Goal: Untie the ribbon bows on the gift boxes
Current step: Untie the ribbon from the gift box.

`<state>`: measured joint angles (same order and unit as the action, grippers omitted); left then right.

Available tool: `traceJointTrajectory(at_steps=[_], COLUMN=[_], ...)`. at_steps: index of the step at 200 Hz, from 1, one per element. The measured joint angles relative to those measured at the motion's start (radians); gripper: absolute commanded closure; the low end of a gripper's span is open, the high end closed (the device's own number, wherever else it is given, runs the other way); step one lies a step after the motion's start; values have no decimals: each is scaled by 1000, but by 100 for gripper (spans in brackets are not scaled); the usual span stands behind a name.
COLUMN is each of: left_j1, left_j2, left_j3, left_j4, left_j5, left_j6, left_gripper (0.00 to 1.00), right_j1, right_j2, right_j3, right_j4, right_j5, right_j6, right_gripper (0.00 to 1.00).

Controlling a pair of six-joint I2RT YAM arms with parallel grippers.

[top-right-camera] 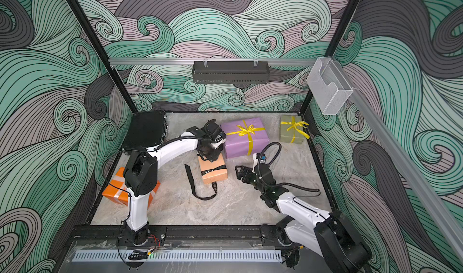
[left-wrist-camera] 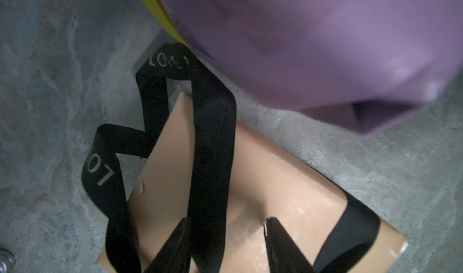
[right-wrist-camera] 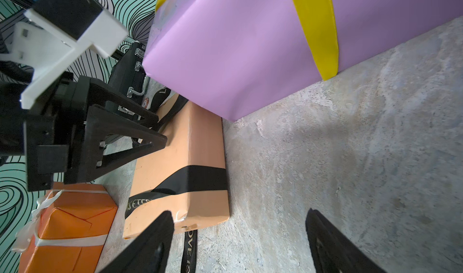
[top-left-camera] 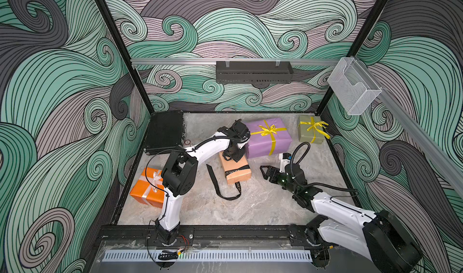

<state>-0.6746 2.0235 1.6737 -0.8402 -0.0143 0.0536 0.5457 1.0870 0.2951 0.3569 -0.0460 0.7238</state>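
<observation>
At the middle of the grey stone tabletop (top-left-camera: pixel 250 204), the small tan-peach paper-wrapped box (top-left-camera: pixel 236 170) lay with its long axis near to far, and its wide black lettered ribbon (top-left-camera: pixel 213 181) trailed loose to the near left. The left hand (left-wrist-camera: pixel 225 224) hung over the box's far end, partly spread, with one strand between its fingers. The right hand (top-left-camera: pixel 263 172), spread wide, hovered to the box's right. Four boxes stood there. Three bows were tied, two yellow and one white.

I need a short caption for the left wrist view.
Left end effector straddles loose black ribbon over the tan box.
</observation>
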Motion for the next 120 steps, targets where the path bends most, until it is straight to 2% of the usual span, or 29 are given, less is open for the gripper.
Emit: traceJointTrajectory(at_steps=[20, 54, 93, 120], left_j1=[5, 8, 11, 11], left_j2=[0, 4, 5, 12], left_j3=[0, 0, 0, 0], left_j4=[0, 1, 2, 2], left_j5=[0, -17, -31, -31], left_j6=[-4, -6, -13, -18], left_gripper=[62, 57, 82, 93], right_j1=[0, 0, 0, 0], right_j2=[2, 5, 5, 5], right_j3=[2, 2, 2, 2], right_j4=[5, 6, 6, 6], right_j5=[-5, -8, -14, -15], right_j6=[-3, -6, -7, -9], right_gripper=[16, 17, 17, 17])
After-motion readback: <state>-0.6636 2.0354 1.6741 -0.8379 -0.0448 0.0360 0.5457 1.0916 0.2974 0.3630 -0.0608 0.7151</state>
